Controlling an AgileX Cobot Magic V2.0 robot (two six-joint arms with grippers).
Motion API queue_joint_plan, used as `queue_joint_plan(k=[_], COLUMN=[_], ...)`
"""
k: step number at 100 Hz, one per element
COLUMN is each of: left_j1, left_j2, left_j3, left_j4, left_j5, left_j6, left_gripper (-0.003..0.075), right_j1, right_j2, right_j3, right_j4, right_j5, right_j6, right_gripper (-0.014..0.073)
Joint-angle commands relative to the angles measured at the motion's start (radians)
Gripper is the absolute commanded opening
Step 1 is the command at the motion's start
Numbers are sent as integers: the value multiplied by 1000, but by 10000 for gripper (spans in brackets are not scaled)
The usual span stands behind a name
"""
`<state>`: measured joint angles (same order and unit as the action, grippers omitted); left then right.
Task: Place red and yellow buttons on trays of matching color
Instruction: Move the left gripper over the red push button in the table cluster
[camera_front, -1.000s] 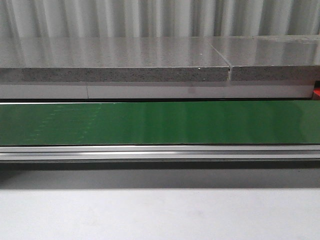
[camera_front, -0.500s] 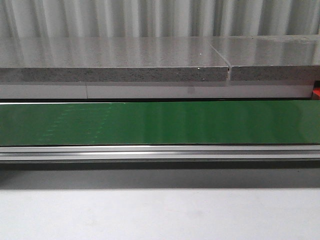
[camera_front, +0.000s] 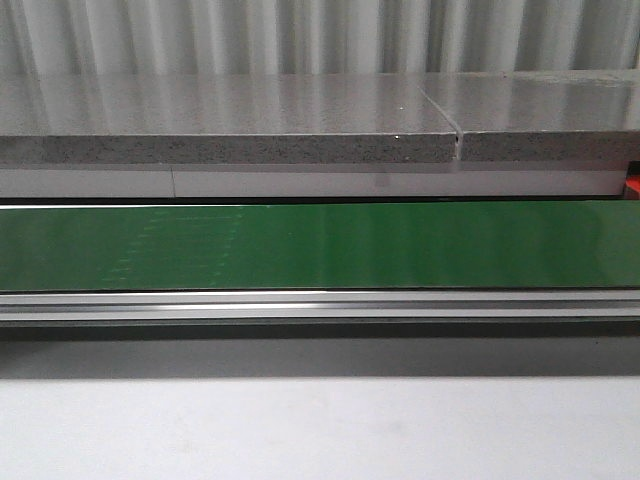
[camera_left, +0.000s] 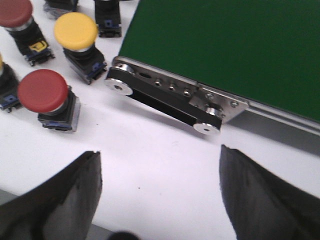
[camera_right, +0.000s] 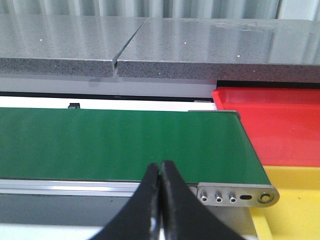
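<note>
In the left wrist view, push buttons with black bases stand on the white table beside the conveyor's end: a yellow button, a red button and another red button. My left gripper is open and empty over bare table near them. In the right wrist view, my right gripper is shut on nothing, in front of the green belt. A red tray and a yellow tray lie past the belt's end. Neither gripper shows in the front view.
The green conveyor belt runs across the front view with an aluminium rail before it and a grey stone slab behind. The belt's end roller bracket lies near the buttons. More button bases stand further off.
Faint marks on the belt have shifted to the right in the front view, so the belt is running. My left gripper has moved lower and opened; my right gripper has not moved.
</note>
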<state>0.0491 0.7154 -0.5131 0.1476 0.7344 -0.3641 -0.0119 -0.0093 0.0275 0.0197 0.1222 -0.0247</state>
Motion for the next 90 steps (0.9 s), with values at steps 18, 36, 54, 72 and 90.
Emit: queue_joint_plan(k=[18,36,54,72,90], left_j1=[163,229,247,249,270], left_j2=[110,200,285,394,493], left_j3=[-135,-192,-221,-247,-283], left_j4=[-3,-29,-36,-39,-47], left_j5=[47,59,61,63,72], left_j6=[-10,23,23,23,21], left_gripper=[492,492,492,492,492], right_j1=[0,0,0,0,0], right_j2=[-12,-12,-12,-12,-12], right_j3=[-15,-15,-15,-15,-15], right_j4=[-2,-2,-2,-2,-2], right_j5=[-78,-78,-78,-78,-78], right_j6=[-3,-3,-3,-3,-3], right_gripper=[-106,-106,-106,-106,-106])
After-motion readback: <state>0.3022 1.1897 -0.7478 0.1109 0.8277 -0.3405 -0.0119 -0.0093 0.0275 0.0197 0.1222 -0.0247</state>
